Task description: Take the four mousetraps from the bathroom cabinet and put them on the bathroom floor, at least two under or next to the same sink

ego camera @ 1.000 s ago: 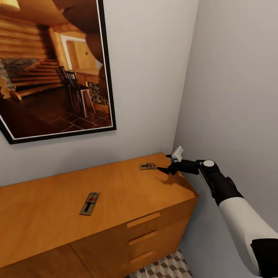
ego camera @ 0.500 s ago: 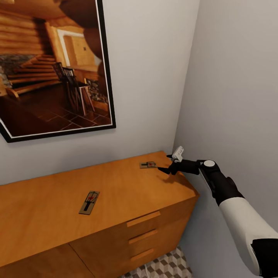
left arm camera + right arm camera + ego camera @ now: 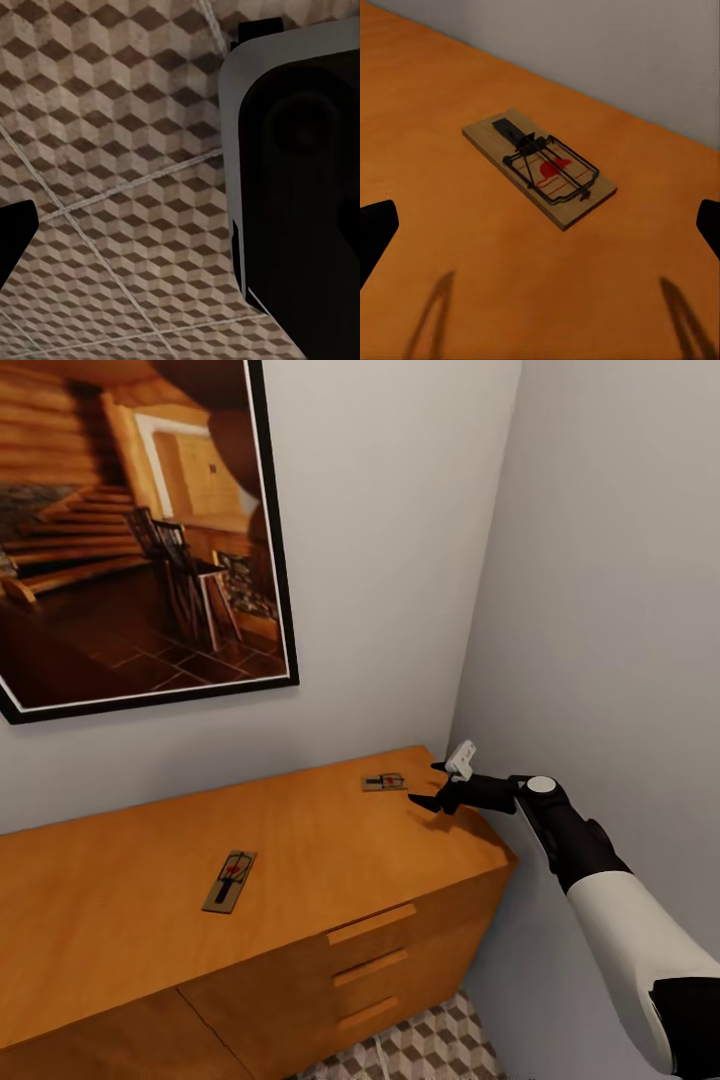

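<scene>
At centre right of the head view, right gripper (image 3: 436, 784), fingers spread and empty, approaches mousetrap (image 3: 384, 783) atop cabinet (image 3: 300, 880); advancing and closing should follow.

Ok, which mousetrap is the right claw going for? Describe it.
On top of the orange-brown cabinet, look toward the back corner by the walls. The mousetrap there lies just ahead of the open right claw; the other mousetrap lies farther left, nearer the front.

Even bright simulator light, soft finger shadows on the cabinet (image 3: 450, 247) top, slightly blurry render, no glare
</scene>
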You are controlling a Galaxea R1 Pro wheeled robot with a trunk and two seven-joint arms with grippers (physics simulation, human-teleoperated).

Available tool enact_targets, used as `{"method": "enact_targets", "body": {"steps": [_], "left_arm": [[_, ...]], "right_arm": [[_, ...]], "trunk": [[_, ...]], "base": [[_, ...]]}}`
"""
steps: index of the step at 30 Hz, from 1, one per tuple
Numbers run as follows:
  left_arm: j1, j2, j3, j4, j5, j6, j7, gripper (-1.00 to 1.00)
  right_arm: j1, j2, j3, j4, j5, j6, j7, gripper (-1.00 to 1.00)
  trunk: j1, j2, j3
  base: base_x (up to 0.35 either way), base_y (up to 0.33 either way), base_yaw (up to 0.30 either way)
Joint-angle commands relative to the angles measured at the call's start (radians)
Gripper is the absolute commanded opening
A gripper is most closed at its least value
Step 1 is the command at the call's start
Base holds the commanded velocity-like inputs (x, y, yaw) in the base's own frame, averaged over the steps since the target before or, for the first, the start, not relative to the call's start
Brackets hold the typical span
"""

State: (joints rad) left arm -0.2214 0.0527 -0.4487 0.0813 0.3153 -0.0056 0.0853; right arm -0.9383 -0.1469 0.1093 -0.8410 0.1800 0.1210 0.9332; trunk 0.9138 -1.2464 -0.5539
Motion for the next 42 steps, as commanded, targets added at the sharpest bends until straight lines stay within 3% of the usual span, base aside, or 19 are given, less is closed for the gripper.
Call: {"method": "enact_targets", "body": {"steps": [1, 42], "left_arm": [[-0.001, -0.001, -0.009, 0.002, 0.008, -0.001, 0.001, 1.00], [0.001, -0.013, -0.008, 0.002, 0.008, -0.001, -0.001, 1.00]], "right_arm": [[-0.001, 0.000, 0.001, -0.002, 0.001, 0.008, 0.003, 1.00], [-0.001, 0.000, 0.003, 0.000, 0.002, 0.006, -0.002, 1.00]], "trunk": [[0.000, -0.001, -0.003], [0.000, -0.001, -0.009]], "base": [[0.056, 0.000, 0.000], [0.022, 0.018, 0.000]]}}
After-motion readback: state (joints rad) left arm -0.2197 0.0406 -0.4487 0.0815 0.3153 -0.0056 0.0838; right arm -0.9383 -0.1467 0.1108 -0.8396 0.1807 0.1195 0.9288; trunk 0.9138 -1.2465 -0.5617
